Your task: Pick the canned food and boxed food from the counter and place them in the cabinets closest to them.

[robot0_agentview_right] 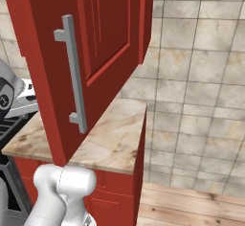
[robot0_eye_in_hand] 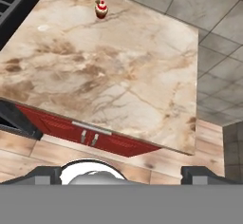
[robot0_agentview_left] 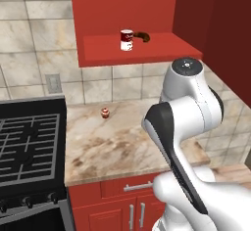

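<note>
The canned food [robot0_agentview_left: 126, 40], white with a red band, stands upright on the red shelf of the open wall cabinet [robot0_agentview_left: 142, 49], next to a small brown item [robot0_agentview_left: 143, 36]. The marbled counter [robot0_agentview_left: 122, 142] lies below it, seen from above in the hand view as the same counter [robot0_eye_in_hand: 109, 76]. My gripper [robot0_eye_in_hand: 123, 175] hangs high over the counter's front edge, its two dark fingertips [robot0_eye_in_hand: 43, 174] far apart with nothing between them, so it is open. The boxed food is out of view.
A tiny red-and-tan item [robot0_agentview_left: 105, 112] sits near the backsplash, and it is the same item [robot0_eye_in_hand: 100, 9] in the hand view. A black stove [robot0_agentview_left: 29, 147] borders the counter's left. The open cabinet door [robot0_agentview_right: 95, 52] with its silver bar handle [robot0_agentview_right: 74, 72] swings out over the counter. Wood floor [robot0_agentview_right: 191, 206] lies right.
</note>
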You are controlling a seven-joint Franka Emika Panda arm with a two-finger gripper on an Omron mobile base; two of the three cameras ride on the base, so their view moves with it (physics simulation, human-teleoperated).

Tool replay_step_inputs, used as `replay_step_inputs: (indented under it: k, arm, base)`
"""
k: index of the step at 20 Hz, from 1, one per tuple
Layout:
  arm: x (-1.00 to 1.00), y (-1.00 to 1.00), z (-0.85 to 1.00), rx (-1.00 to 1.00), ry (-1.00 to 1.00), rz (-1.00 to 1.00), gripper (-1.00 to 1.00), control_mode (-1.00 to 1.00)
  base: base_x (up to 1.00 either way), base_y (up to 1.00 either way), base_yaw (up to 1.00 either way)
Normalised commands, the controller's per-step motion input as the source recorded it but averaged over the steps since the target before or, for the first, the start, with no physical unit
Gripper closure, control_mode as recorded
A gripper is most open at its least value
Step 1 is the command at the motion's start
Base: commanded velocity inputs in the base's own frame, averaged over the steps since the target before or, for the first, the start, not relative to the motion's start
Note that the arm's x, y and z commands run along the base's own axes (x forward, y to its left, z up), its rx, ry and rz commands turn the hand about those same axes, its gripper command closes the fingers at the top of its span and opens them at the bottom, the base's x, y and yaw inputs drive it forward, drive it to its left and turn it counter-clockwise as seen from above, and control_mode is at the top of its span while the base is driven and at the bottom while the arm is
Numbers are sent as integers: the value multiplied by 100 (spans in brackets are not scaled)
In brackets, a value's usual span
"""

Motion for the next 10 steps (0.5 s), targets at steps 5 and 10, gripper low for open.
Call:
replay_step_inputs:
  k: [5,10]
  arm:
    - [0,0,0,0,0,0,-100,100]
    - [0,0,0,0,0,0,-100,100]
  base:
    - [-29,4,0]
    - [-25,29,0]
